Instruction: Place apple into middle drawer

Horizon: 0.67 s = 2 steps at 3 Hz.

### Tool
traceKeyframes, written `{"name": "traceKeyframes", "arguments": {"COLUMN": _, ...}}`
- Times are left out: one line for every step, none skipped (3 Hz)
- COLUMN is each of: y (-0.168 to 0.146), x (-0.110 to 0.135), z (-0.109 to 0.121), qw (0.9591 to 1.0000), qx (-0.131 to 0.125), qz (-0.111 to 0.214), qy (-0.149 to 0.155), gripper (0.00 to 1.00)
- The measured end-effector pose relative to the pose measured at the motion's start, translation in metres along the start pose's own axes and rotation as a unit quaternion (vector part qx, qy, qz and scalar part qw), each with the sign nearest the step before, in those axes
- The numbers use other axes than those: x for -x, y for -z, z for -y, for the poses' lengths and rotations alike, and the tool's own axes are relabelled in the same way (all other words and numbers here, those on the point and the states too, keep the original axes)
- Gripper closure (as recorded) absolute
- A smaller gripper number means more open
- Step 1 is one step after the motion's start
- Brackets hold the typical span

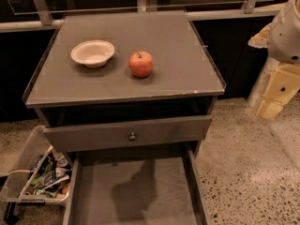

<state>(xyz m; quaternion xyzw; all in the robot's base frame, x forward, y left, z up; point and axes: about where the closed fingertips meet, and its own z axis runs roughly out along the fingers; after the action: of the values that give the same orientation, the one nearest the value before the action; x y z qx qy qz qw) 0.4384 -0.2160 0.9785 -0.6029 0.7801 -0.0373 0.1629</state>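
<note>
The apple (141, 63), red-orange with a short stem, stands on the grey cabinet top (178, 46), just right of a white bowl (93, 53). The middle drawer (101, 189) is pulled wide out at the bottom of the view, its flat grey floor bare except for a shadow. My gripper (277, 92) hangs at the right edge of the view, off the cabinet's right side, well apart from the apple and holding nothing that I can see.
A drawer front with a small round knob (132, 136) sticks out slightly above the open drawer. A clear bin of snack packets (40, 175) sits on the speckled floor at the left. A railing runs behind the cabinet.
</note>
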Motion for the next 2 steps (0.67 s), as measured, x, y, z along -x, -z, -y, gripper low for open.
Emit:
{"name": "traceKeyframes", "arguments": {"y": 0.0, "x": 0.0, "z": 0.0, "qw": 1.0, "qx": 0.0, "qz": 0.0, "qy": 0.0, "gripper": 0.0}}
{"name": "traceKeyframes", "arguments": {"y": -0.011, "x": 0.014, "z": 0.016, "qw": 0.9999, "qx": -0.006, "qz": 0.009, "qy": 0.002, "gripper": 0.0}}
